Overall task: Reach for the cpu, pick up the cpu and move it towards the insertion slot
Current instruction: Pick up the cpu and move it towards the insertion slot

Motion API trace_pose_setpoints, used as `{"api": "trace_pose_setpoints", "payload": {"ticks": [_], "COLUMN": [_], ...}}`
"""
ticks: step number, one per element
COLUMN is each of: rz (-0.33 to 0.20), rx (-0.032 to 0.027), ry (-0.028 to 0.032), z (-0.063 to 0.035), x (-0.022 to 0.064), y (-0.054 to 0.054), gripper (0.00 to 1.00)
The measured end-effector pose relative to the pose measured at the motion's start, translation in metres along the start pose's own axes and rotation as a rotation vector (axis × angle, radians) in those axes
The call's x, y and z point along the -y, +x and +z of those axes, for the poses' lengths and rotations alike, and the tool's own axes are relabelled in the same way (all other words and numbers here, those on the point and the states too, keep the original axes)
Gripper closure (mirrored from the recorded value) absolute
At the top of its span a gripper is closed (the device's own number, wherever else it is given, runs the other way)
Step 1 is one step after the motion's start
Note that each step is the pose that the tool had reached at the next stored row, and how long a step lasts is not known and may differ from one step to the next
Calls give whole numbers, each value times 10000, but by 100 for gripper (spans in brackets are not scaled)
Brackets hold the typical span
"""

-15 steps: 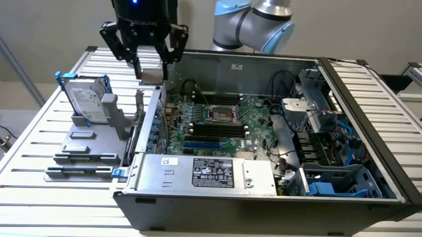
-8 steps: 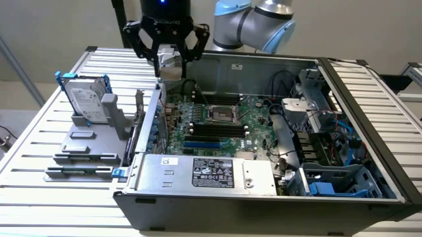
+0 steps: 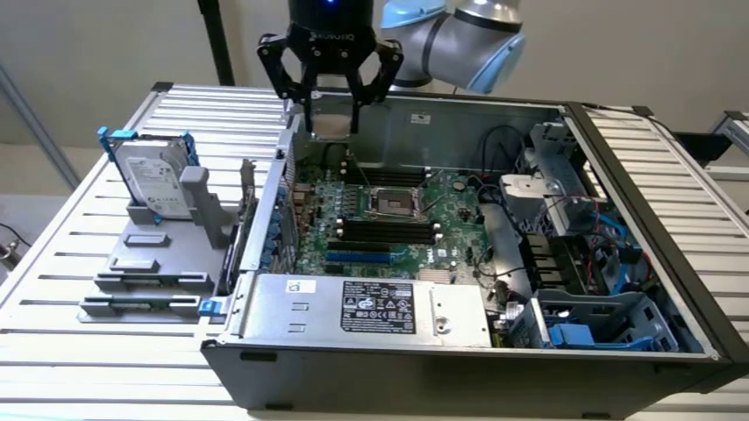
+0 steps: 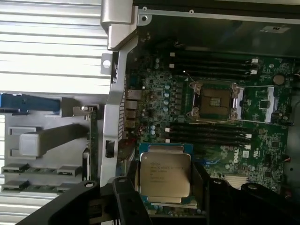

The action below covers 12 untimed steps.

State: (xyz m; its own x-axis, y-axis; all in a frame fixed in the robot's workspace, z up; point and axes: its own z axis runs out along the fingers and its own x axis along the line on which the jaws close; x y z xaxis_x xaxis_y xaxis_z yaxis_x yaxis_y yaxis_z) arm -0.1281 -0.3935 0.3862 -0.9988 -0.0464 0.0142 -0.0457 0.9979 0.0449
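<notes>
Even, diffuse light; the slatted table [image 4: 47,47] glares white beside the gripper [image 4: 164,206], whose dark fingers [image 4: 123,201] blur; the case interior [image 3: 515,228] lies shadowed.

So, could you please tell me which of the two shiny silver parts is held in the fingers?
The cpu, the small square chip between the fingers; the larger labelled hard drive stands in its grey holder outside the case.

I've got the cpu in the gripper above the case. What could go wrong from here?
1. The cpu sits between the gripper fingers by its edges alone, so it could slip or tilt and fall onto the motherboard.
2. The gripper hangs close to the case wall, so a sideways move may clip it.
3. The slot has a raised metal frame, so a skewed cpu might catch on it.
</notes>
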Motion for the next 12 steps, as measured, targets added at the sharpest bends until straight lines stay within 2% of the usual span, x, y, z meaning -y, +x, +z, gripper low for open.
{"api": "trace_pose_setpoints", "payload": {"ticks": [12], "rz": [0], "rx": [0], "ry": [-1], "z": [58], "x": [-224], "y": [-456], "gripper": [45]}}
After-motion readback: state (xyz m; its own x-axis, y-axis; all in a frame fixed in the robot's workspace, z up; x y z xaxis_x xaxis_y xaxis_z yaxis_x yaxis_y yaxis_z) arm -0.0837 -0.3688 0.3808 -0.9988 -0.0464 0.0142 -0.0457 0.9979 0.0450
